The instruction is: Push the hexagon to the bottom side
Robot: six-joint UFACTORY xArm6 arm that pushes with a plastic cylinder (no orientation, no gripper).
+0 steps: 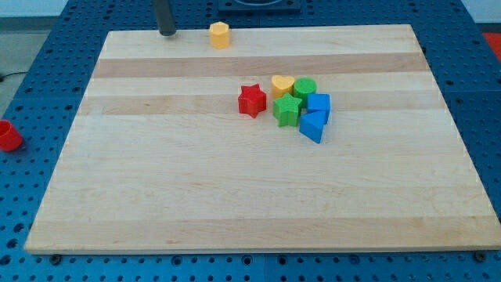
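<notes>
A yellow hexagon block (220,35) stands near the top edge of the wooden board (196,196), left of the middle. My tip (167,34) rests on the board at the top edge, to the left of the hexagon, with a gap between them. The rod runs straight up out of the view.
A cluster sits right of the board's middle: a red star (252,101), a yellow heart-like block (282,84), a green cylinder (305,88), a green star (287,110) and two blue blocks (318,104) (312,126). A red object (9,135) lies off the board at the view's left.
</notes>
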